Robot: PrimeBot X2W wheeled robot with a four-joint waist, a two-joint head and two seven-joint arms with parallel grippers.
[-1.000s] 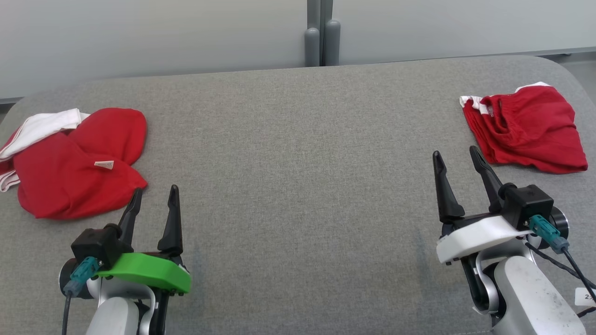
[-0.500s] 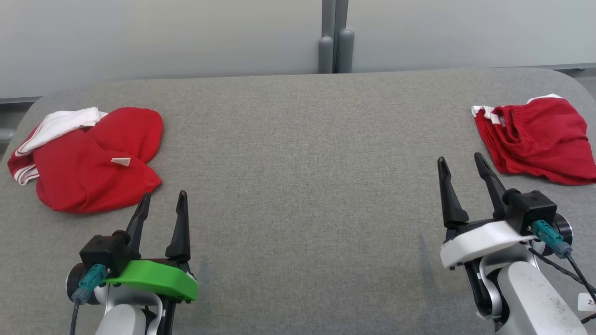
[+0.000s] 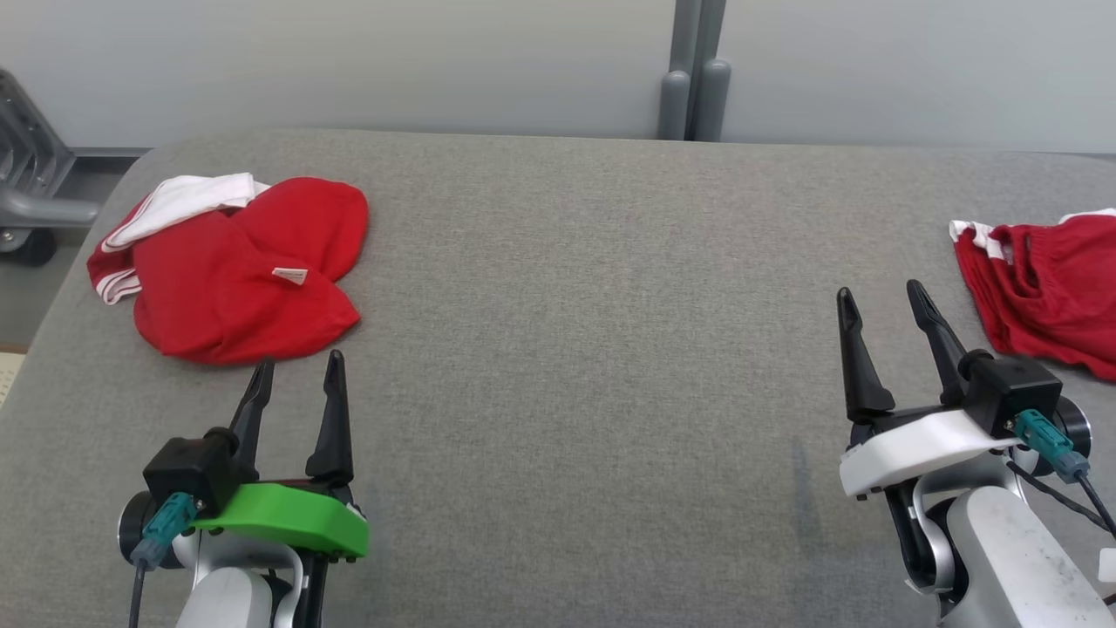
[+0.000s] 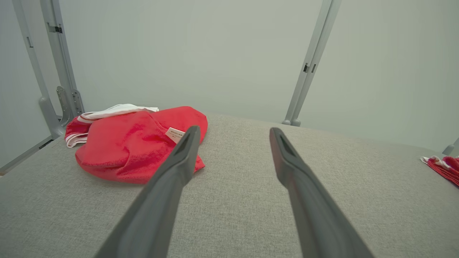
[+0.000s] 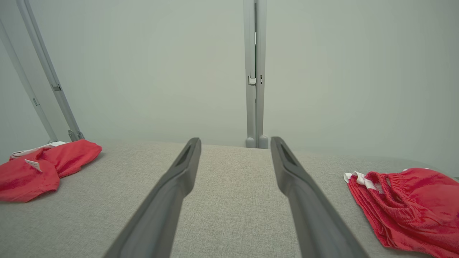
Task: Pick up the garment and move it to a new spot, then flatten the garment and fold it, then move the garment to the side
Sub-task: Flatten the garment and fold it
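Grey woven cloth covers the table [image 3: 558, 410], with pale wall panels and a grey post [image 3: 693, 87] behind it. Two red garments lie on it, and two grippers hang over its near side.

One red garment [image 3: 235, 288] sits crumpled at the upper left of the head view. Its long axis runs from upper left to lower right, with the white-trimmed end toward the upper left corner and one white label [image 3: 289, 276] on top. The second garment [image 3: 1042, 296] lies at the right edge, cut off by the frame. The right wrist view shows more of it, with the gathered waistband [image 5: 389, 179] facing that frame's left.

The left gripper [image 3: 299, 362] has its fingers spread wide around nothing, tips just short of the red garment's near hem. The right gripper [image 3: 879, 291] is equally wide and empty, near the second garment but apart from it.
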